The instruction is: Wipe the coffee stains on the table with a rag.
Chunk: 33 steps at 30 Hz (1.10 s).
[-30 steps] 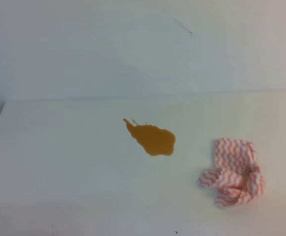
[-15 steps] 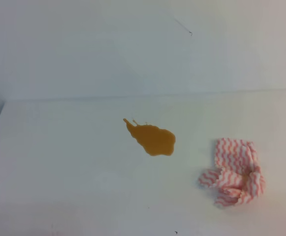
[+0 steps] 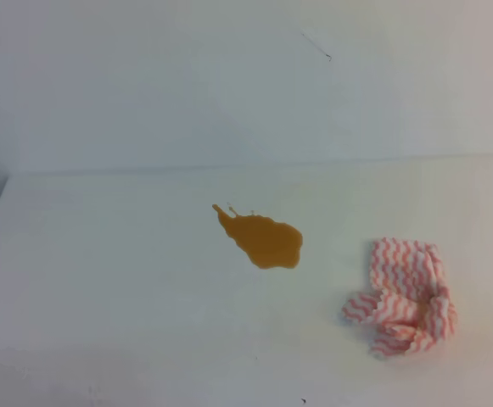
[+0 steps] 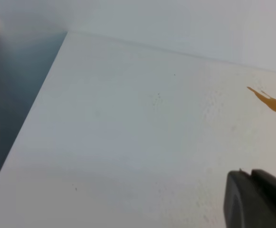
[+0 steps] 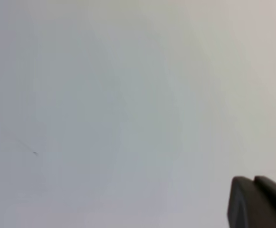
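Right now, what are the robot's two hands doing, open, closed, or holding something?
Left hand: only a dark corner shows; open or closed cannot be told.
Right hand: closed, holding nothing; the rag lies untouched on the table.

High view looking down on the table [image 3: 102, 280], left wrist view low over its left edge, sharing the coffee stain [image 3: 263, 238], right wrist view facing blank white surface

1 coffee stain [image 3: 263, 238], 1 rag [image 3: 403, 297], 1 table [image 3: 127, 288].
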Each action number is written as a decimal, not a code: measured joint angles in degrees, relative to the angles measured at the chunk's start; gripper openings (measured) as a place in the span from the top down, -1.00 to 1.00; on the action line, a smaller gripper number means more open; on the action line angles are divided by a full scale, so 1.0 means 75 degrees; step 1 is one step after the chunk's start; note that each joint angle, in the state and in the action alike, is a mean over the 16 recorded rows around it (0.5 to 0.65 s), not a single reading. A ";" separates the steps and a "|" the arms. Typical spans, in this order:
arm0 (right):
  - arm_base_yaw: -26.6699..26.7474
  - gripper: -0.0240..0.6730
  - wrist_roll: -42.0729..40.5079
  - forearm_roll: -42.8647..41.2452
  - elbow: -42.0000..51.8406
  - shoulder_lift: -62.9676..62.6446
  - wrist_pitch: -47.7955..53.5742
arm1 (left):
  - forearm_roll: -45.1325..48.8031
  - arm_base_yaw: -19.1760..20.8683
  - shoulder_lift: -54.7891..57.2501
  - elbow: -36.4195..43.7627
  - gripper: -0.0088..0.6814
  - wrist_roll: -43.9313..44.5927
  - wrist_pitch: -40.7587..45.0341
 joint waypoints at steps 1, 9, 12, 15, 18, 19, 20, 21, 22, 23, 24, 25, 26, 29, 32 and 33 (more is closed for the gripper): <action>-0.0001 0.94 0.0031 0.0005 -0.0016 0.0012 -0.0165 | 0.0000 0.0000 0.0000 0.0000 0.97 0.0000 0.0000; -0.0002 0.94 0.0210 0.0049 -0.0530 0.0062 -0.0039 | 0.0000 0.0000 0.0000 0.0000 0.97 0.0000 0.0000; -0.0003 0.94 0.0182 0.0060 -0.1094 0.0247 0.0753 | 0.0000 0.0000 0.0000 0.0000 0.97 0.0000 0.0000; -0.0003 0.94 0.0163 0.0084 -0.1816 0.0554 0.1790 | 0.0000 0.0000 0.0000 0.0000 0.97 0.0000 0.0000; -0.0002 0.94 0.0118 0.0119 -0.2699 0.1025 0.3032 | 0.0000 0.0000 0.0000 0.0000 0.97 0.0000 0.0000; -0.0002 0.94 0.0079 0.0137 -0.3011 0.1217 0.3430 | 0.0000 0.0000 0.0000 0.0000 0.97 0.0000 0.0000; -0.0002 0.94 0.0018 0.0167 -0.3321 0.1428 0.3803 | 0.0000 0.0000 0.0000 0.0000 0.97 0.0000 0.0000; -0.0002 0.94 -0.0066 0.0212 -0.3620 0.1674 0.4144 | 0.0000 0.0000 0.0000 0.0000 0.97 0.0000 0.0000; -0.0002 0.94 -0.0165 0.0274 -0.3906 0.1923 0.4465 | 0.0000 0.0000 0.0000 0.0000 0.97 0.0000 0.0000; -0.0002 0.94 -0.0271 0.0353 -0.4178 0.2193 0.4759 | 0.0000 0.0000 0.0000 0.0000 0.97 0.0000 0.0000; -0.0002 0.94 -0.0382 0.0448 -0.4432 0.2476 0.5024 | 0.0000 0.0000 0.0000 0.0000 0.97 0.0000 0.0000; -0.0002 0.94 -0.0512 0.0558 -0.4668 0.2769 0.5267 | 0.0000 0.0000 0.0000 0.0000 0.97 0.0000 0.0000; -0.0002 0.93 -0.0665 0.0683 -0.4882 0.3069 0.5487 | 0.0000 0.0000 0.0000 0.0000 0.97 0.0000 0.0000; 0.0001 0.93 -0.1230 0.1147 -0.5396 0.4008 0.6019 | 0.0000 0.0000 0.0000 0.0000 0.97 0.0000 0.0000; 0.0004 0.93 -0.1942 0.1753 -0.5710 0.4964 0.6401 | 0.0000 0.0000 0.0000 0.0000 0.97 0.0000 0.0000; 0.0007 0.93 -0.2206 0.1997 -0.5782 0.5289 0.6506 | 0.0000 0.0000 0.0000 0.0000 0.97 0.0000 0.0000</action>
